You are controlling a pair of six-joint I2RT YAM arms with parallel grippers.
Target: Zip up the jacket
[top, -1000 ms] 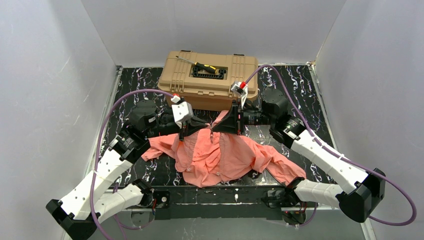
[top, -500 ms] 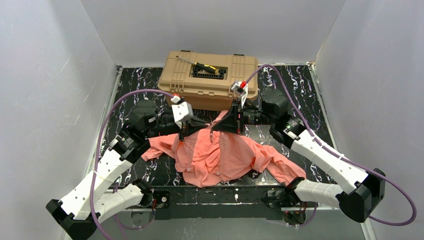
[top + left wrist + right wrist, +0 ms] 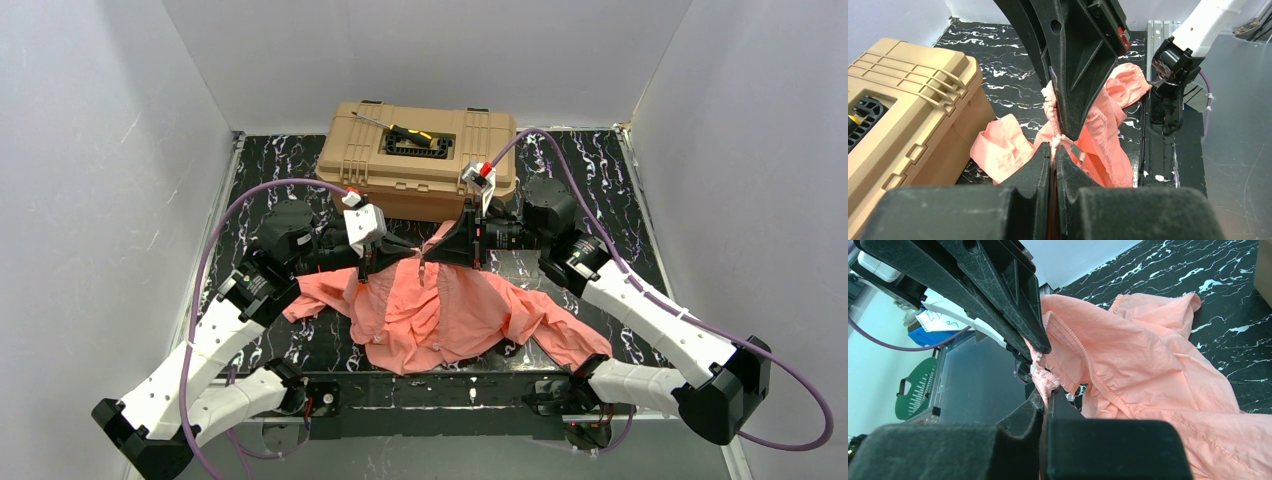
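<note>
From above, the jacket lies spread on the table, nearer the arm bases than my fingers. Its far edge is lifted where my left gripper and right gripper meet, just in front of the toolbox.

In my left wrist view, my left fingers are pinched shut on pink fabric, and the right gripper's tips touch the same fold just beyond.

In my right wrist view, my right fingers are clamped on that bunched edge, with the left tips directly above.
</note>
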